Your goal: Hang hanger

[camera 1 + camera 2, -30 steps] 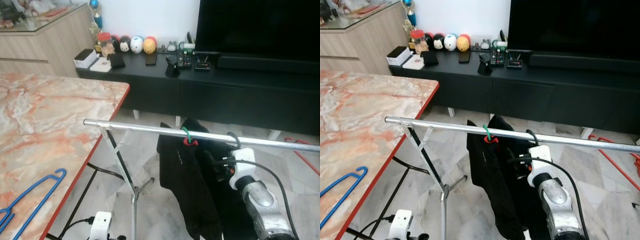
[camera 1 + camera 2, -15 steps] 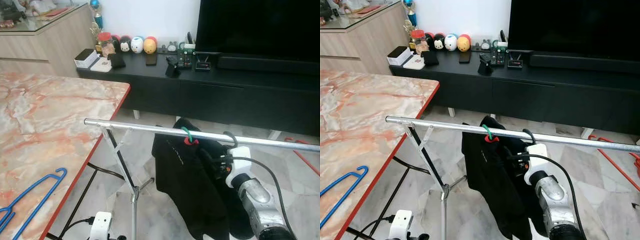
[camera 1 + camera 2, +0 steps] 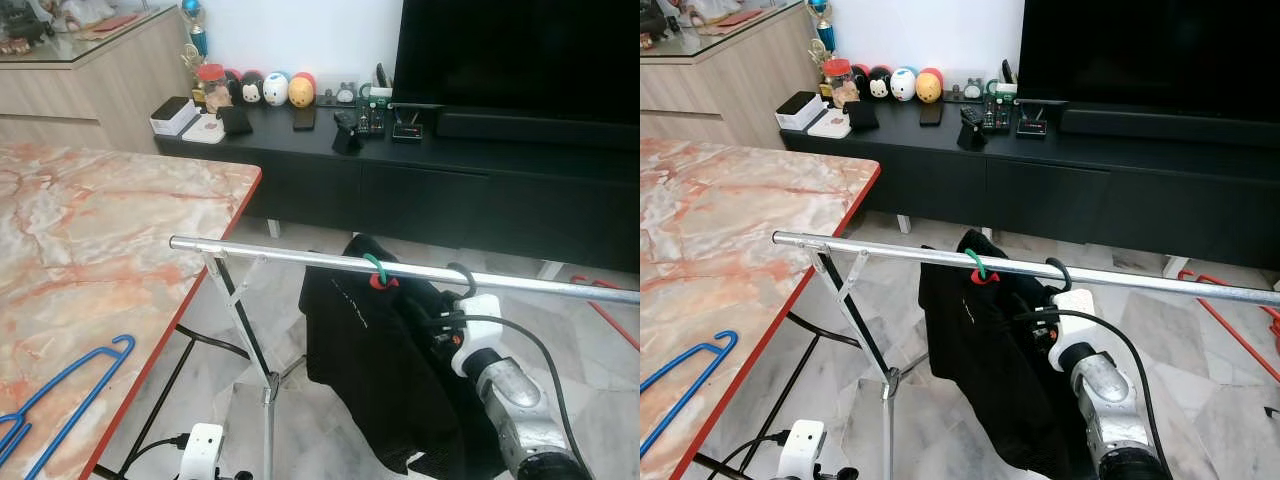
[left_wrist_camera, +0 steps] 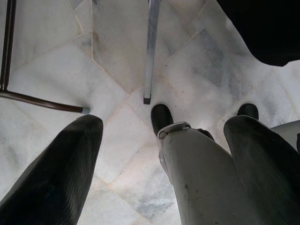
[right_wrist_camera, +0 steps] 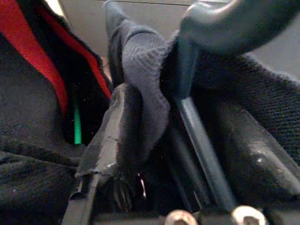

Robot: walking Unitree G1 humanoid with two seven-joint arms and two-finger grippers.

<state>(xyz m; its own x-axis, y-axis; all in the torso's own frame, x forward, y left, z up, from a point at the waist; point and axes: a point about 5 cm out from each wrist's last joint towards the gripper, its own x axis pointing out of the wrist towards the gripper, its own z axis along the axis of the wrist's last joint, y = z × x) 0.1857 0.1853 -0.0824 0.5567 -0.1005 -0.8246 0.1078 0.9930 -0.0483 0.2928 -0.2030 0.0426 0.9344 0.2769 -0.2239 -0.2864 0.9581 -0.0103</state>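
Right gripper (image 5: 154, 154) pressed into dark fabric just under the rail (image 3: 300, 257), fingers (image 5: 110, 136) seemingly clamped on a fold of the shirt (image 3: 370, 350) and a dark hanger bar, though the close wrist view leaves the exact hold uncertain. Green hanger (image 3: 374, 266) hooked over the rail already, red collar lining right below it, shirt drooping toward the floor. Soft, floppy load on a light, stiff frame: likely to swing and slide along the smooth tube when let go, so best held at the hanger's neck or shoulder, not by cloth alone. A second dark hook (image 3: 462, 274) sits on the rail just beside the wrist, with the arm's own cable looping near it, a possible snag on the way out. Left gripper (image 4: 159, 154) hanging idle well above the floor, fingers spread apart. Marble table (image 3: 90, 240) to the left with a blue hanger (image 3: 70, 385) lying on it; rack leg (image 3: 245, 340) between table and shirt; black TV cabinet (image 3: 450, 190) well behind.
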